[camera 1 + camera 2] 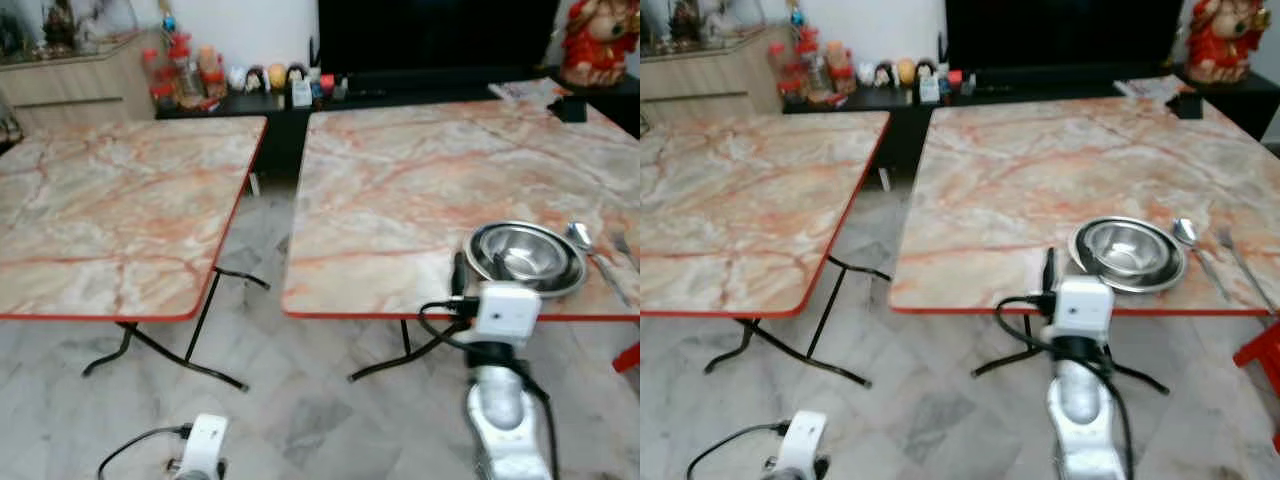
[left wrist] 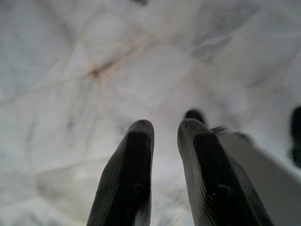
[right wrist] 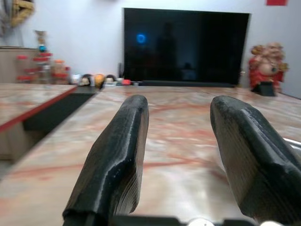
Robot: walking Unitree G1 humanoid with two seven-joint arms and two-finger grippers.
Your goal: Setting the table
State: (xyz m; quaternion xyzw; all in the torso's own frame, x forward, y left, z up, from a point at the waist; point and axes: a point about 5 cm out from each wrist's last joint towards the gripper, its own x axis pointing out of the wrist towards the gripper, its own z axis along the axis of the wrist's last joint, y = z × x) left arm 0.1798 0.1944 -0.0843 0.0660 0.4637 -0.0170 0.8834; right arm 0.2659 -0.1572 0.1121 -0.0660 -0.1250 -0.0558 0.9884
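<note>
room: two marble-patterned folding worktops stand side by side on a pale tiled floor (image 1: 300,400), with a dark television (image 3: 186,47) and a low black cabinet (image 1: 260,105) of small figurines behind them.
right worktop: the right worktop (image 1: 1040,170) carries the place setting, all of it close to the near red edge.
bowl: a steel bowl (image 1: 1127,253) sits upright near that edge, looking empty.
cutlery: a spoon (image 1: 1192,245) lies just beside the bowl on its right, and a fork (image 1: 1240,262) a little further right, both roughly parallel and pointing away from the edge.
right claw: the right claw (image 3: 183,155) is raised well above the worktop, just left of the bowl, its two fingers (image 3: 113,160) spread wide apart with nothing between them.
left claw: the left claw (image 2: 164,155) hangs low over the floor, fingers nearly together with a narrow gap, holding nothing.
left worktop: the left worktop (image 1: 110,200) stands apart across a gap.
step in hand: probably adjusting or finishing this setting, judged from the claw's place by the bowl.
doing it well: keep the claw clear of the bowl's rim while moving, since the bowl sits near the edge and a nudge could tip it off; approach any piece from above, not sideways; leave spoon and fork parallel.
</note>
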